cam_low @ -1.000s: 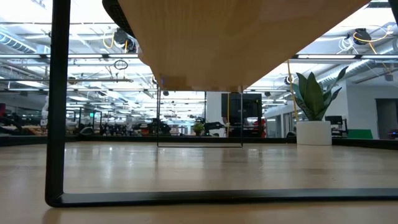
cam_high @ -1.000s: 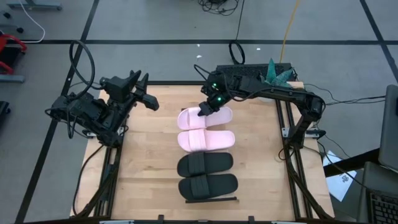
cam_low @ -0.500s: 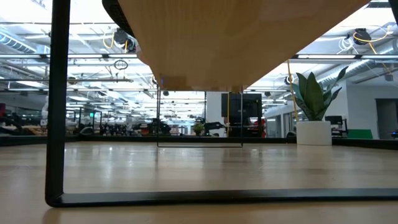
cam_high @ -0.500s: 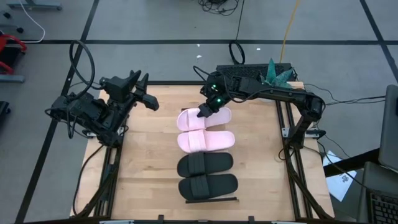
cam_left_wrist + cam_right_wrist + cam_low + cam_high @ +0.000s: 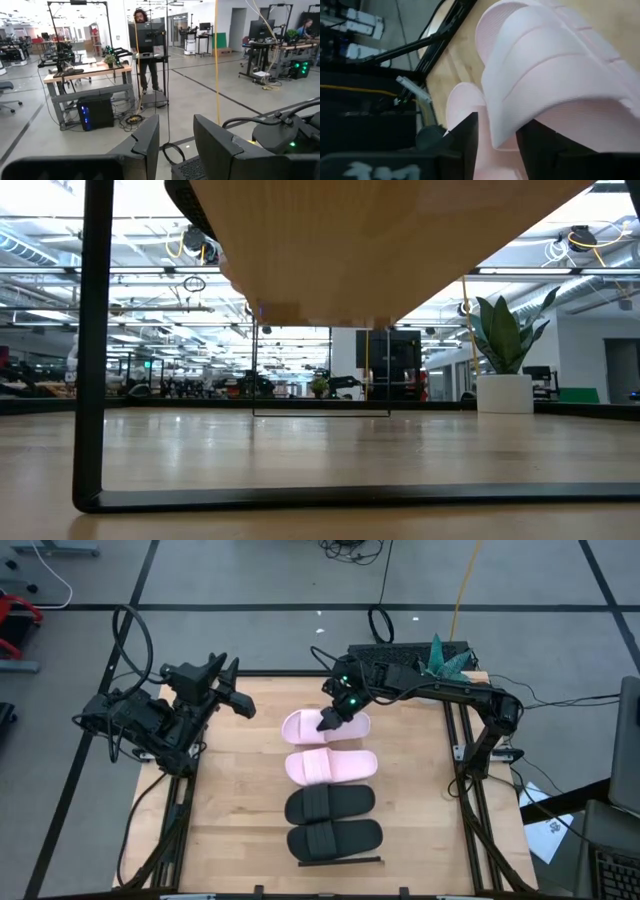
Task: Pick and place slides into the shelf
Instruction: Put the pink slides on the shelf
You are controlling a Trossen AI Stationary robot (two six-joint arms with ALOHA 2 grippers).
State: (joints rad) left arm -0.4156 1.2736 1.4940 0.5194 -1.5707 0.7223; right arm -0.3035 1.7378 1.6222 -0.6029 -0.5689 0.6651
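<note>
Pale pink slide [image 5: 318, 725] sits at the far end of the row on the shelf [image 5: 240, 790], one more pink and two black slides [image 5: 332, 822] lined up in front of it. The right gripper [image 5: 331, 718] is on its strap, fingers [image 5: 465, 135] straddling the edge, probably letting go; whether it's loose, I cannot tell. The left gripper [image 5: 232, 700] waits partly open, off to the side, holding nothing.
</note>
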